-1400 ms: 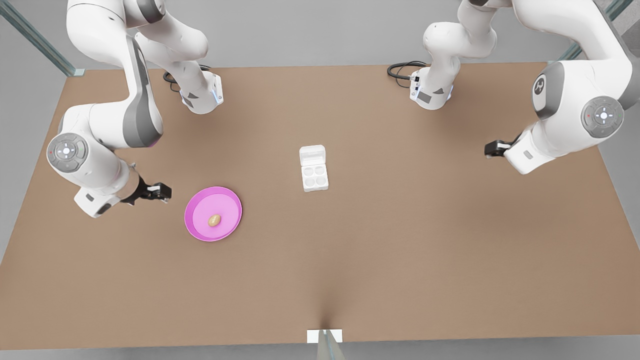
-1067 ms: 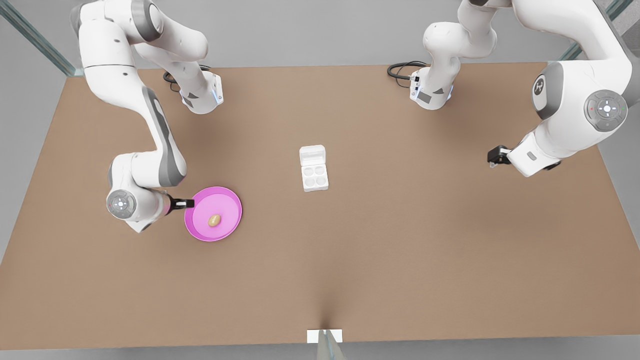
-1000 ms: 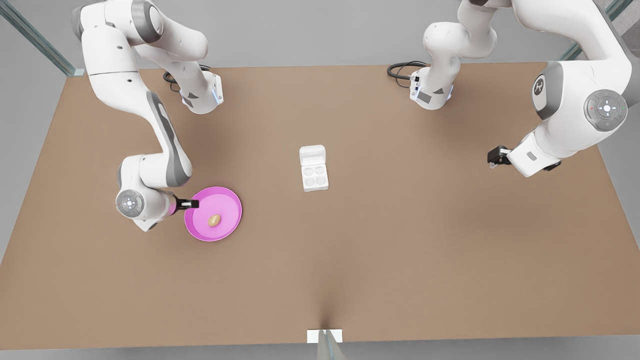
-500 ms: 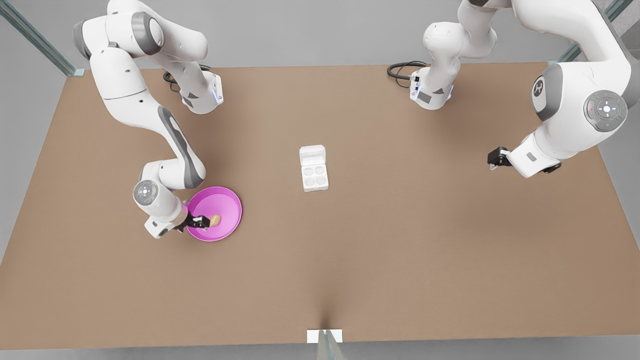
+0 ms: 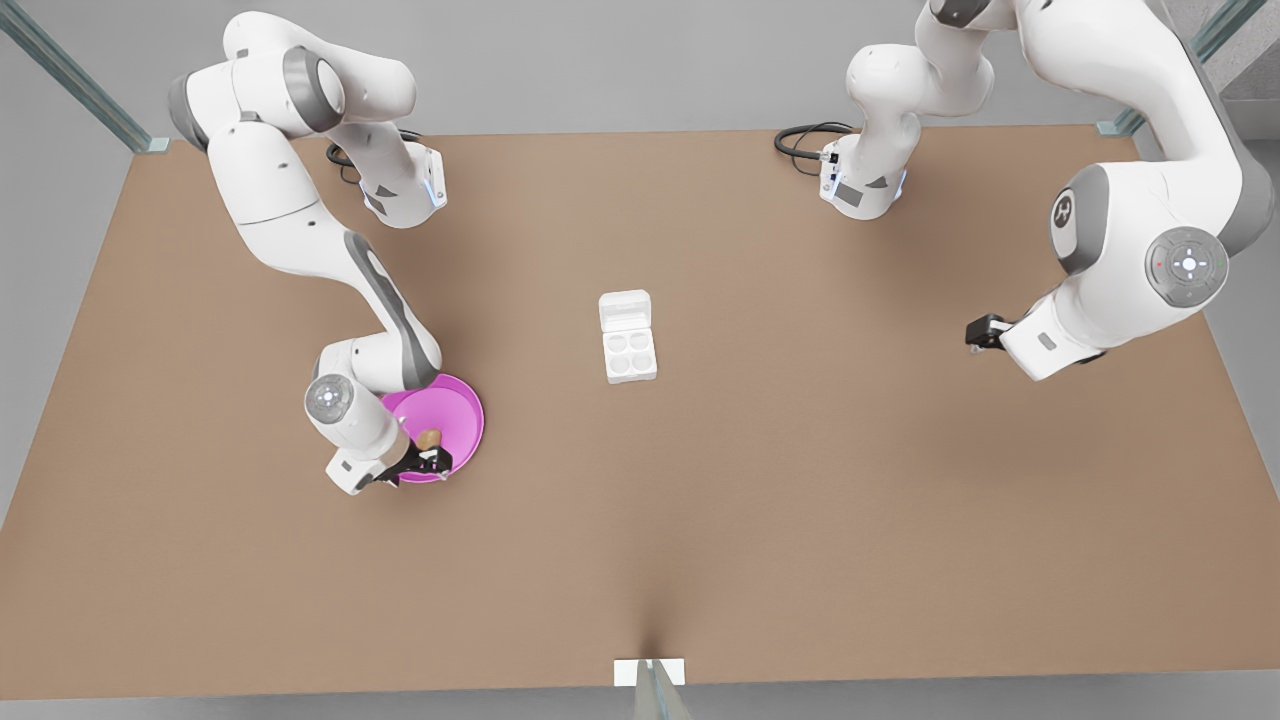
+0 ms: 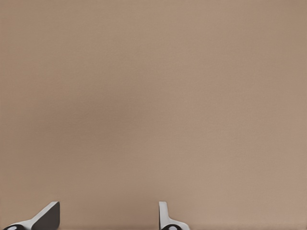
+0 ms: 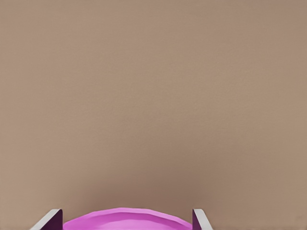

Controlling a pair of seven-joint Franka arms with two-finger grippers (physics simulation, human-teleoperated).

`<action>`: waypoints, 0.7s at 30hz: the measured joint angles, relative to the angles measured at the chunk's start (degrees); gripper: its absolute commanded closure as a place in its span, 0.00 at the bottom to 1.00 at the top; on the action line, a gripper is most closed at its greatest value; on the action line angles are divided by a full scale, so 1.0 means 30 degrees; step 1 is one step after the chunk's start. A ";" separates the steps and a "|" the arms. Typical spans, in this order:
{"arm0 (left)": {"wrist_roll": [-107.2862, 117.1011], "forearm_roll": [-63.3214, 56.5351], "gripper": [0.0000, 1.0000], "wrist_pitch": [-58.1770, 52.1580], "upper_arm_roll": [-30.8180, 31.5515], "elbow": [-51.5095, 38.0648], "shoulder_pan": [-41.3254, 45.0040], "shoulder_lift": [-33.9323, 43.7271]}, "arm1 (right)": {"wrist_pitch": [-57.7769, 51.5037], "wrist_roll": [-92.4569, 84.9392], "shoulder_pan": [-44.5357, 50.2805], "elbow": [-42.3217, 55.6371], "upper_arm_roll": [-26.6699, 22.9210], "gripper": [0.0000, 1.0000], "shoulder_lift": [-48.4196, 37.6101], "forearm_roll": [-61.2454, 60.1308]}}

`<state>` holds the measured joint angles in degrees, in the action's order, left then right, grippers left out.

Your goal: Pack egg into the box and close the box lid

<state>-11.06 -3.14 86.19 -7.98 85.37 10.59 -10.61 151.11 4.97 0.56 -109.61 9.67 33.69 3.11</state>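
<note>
The right gripper (image 5: 432, 461) sat over the pink plate (image 5: 466, 420), fingers spread wide, right by the egg (image 5: 430, 438) lying on it. The box (image 5: 629, 337) stood well away, lid (image 5: 625, 309) flipped open. The left gripper (image 5: 975, 333) waited far from the plate, fingers apart.

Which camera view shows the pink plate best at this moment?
The front view: the pink plate lies there nearly whole, with the egg on it, partly covered by the right gripper. The right wrist view shows its rim between the fingertips. The left wrist view shows bare table.
</note>
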 measured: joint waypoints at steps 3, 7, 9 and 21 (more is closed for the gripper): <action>-0.0028 0.0024 0.00 -0.0049 0.0002 -0.0001 0.0018 0.0038 | -0.0043 0.0083 0.0108 -0.1040 0.0100 0.00 -0.0443 -0.0004; -0.0059 0.0042 0.00 -0.0093 0.0002 0.0000 0.0015 0.0033 | -0.0083 0.0281 0.0097 -0.1718 0.0405 0.00 -0.0842 -0.0005; -0.0072 0.0050 0.00 -0.0104 0.0002 0.0000 -0.0002 0.0030 | -0.0085 0.0364 0.0015 -0.2207 0.0427 0.00 -0.1055 -0.0006; -0.0125 0.0060 0.00 0.0024 -0.0023 0.0000 -0.0013 -0.0029 | 0.0030 0.0684 -0.0622 -0.3484 0.0376 0.03 -0.1105 0.0035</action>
<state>-11.44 -2.96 86.27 -8.05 85.37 10.55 -10.69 151.20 7.02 -1.30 -120.06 10.80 30.38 3.21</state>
